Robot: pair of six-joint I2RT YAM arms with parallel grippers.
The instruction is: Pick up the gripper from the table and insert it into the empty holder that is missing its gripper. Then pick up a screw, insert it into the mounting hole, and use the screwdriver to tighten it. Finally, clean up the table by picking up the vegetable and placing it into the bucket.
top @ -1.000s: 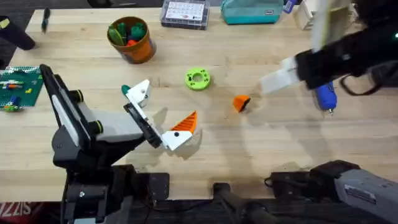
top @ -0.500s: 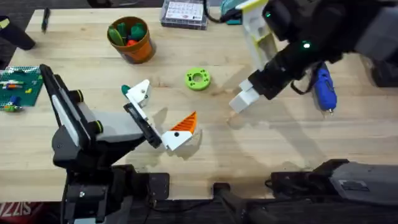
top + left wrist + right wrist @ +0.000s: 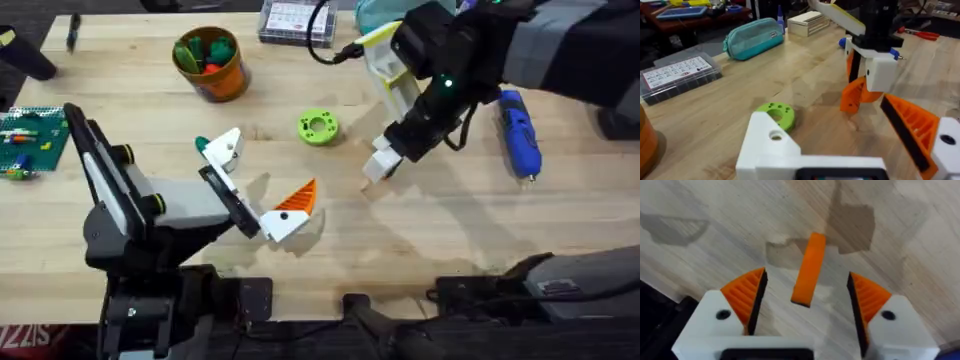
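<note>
The orange gripper piece (image 3: 809, 270) lies on the table (image 3: 450, 220), between the open fingers of my right gripper (image 3: 807, 282) and touching neither orange pad (image 3: 747, 297). In the overhead view my right gripper (image 3: 380, 165) points down over that spot and hides the piece. The left wrist view shows the piece (image 3: 854, 96) under it. My left gripper (image 3: 262, 175) rests open, with one orange fingertip (image 3: 296, 200) and an empty white holder (image 3: 226, 148). A small dark green vegetable (image 3: 203, 145) peeks out beside the holder. The blue screwdriver (image 3: 520, 135) lies at the right. The orange bucket (image 3: 210, 62) stands at the back left.
A bright green holed disc (image 3: 318, 127) lies between the two grippers. A clear screw box (image 3: 296, 20) and a teal pouch (image 3: 405, 18) sit along the far edge. A green brick plate (image 3: 28, 140) is at the left edge.
My right arm has swung in from the right and come down over the orange gripper piece, so its open fingers now straddle it. The left arm has not moved.
</note>
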